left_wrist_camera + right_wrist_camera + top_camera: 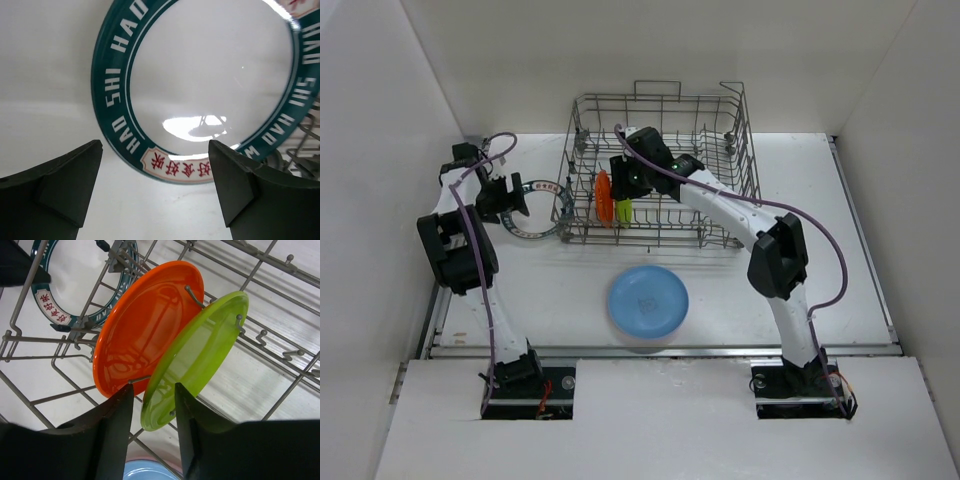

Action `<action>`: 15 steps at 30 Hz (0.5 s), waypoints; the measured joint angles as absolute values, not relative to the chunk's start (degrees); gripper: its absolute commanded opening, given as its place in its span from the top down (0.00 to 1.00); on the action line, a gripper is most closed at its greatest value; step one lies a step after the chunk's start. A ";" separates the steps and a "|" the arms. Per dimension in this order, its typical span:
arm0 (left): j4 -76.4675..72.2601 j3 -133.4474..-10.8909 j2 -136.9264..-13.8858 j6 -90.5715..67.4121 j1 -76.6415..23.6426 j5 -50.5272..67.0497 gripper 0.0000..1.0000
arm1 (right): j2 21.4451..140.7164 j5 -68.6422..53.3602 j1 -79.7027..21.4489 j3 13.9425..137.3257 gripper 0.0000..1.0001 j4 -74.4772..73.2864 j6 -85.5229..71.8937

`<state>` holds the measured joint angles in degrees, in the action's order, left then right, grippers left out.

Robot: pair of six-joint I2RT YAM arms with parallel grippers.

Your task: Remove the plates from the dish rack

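Top external view: the dish rack, a grey wire basket with raised sides and upright tines, stands at the far middle of the white surface. Two small plates stand on edge among the tines at its near left corner: a glossy plain orange plate and, just to its right, a lime green plate. A plain light blue plate lies flat on the surface in front of the rack, well apart from it. A white plate with a dark teal rim lies just left of the rack; the left wrist view shows white letters on that rim reading "HAO SHI" and a cream panel with red characters.

The left end effector hangs spread wide near this plate's rim, with nothing between its fingers. The right end effector reaches into the rack, its fingers straddling the green plate's upper edge; I cannot tell whether they are pressing on it.
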<state>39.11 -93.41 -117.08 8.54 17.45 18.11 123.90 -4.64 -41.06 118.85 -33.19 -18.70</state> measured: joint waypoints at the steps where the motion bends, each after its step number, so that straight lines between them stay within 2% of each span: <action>1: 39.09 -93.41 -115.98 8.58 17.47 18.09 0.15 | 124.05 -4.78 -41.12 119.00 0.60 -33.21 -18.85; 2: 39.09 -93.41 -114.69 8.60 17.47 18.09 0.15 | 124.25 -4.89 -41.19 119.28 0.71 -33.41 -19.05; 5: 39.07 -93.45 -110.91 8.60 17.47 17.67 0.14 | 124.60 -5.23 -41.23 120.09 0.89 -33.89 -19.46; 6: 39.03 -93.47 -109.84 8.58 17.47 17.50 0.14 | 124.70 -5.23 -41.28 120.44 0.99 -34.33 -19.94; 15: 40.05 -93.49 -104.77 8.58 17.47 16.64 0.14 | 124.64 -3.11 -41.41 121.05 1.00 -35.97 -22.02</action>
